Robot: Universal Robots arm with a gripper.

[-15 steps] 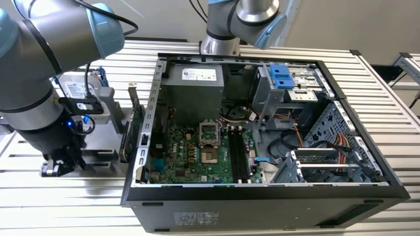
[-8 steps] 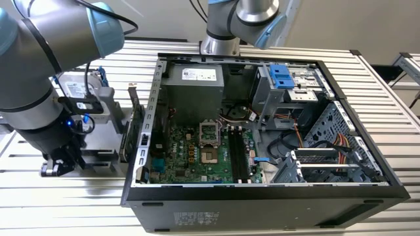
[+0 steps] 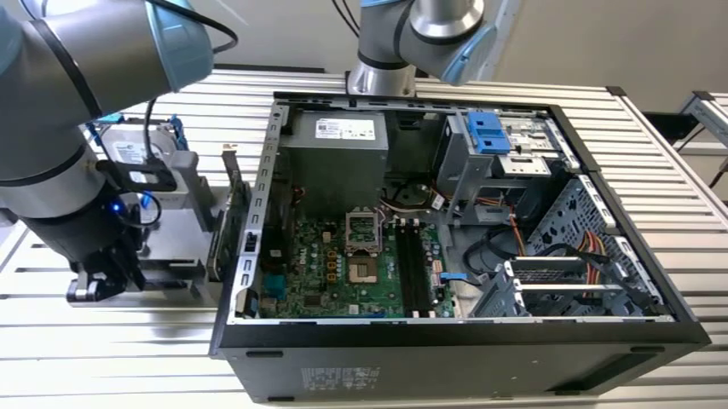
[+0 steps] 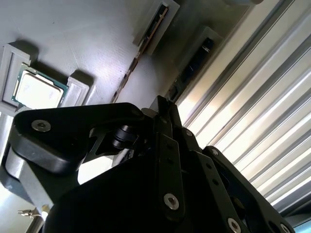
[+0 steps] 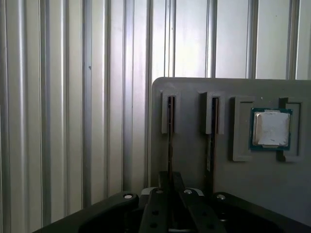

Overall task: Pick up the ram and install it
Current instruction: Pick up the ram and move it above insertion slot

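Note:
The ram (image 5: 170, 127) is a thin stick standing on edge in a slot of a grey tray (image 5: 192, 90). In both wrist views my gripper (image 5: 170, 178) is closed around its near end, while the stick still sits in the slot. In the second wrist view the same ram (image 4: 137, 58) runs away from the gripper (image 4: 164, 109). The exterior view shows the gripper (image 3: 97, 285) low over the tray (image 3: 170, 256), at the exterior view's left of the open computer case (image 3: 455, 336). The long dark memory slots (image 3: 412, 268) lie on the green motherboard inside.
A second stick (image 5: 212, 131) stands in the neighbouring slot, and a processor chip (image 5: 271, 128) lies in a recess beside it. A hard drive with blue rails (image 3: 136, 149) is behind the gripper in the exterior view, and an upright expansion card (image 3: 234, 213) stands between tray and case. Everything rests on a ribbed metal table (image 3: 136, 341).

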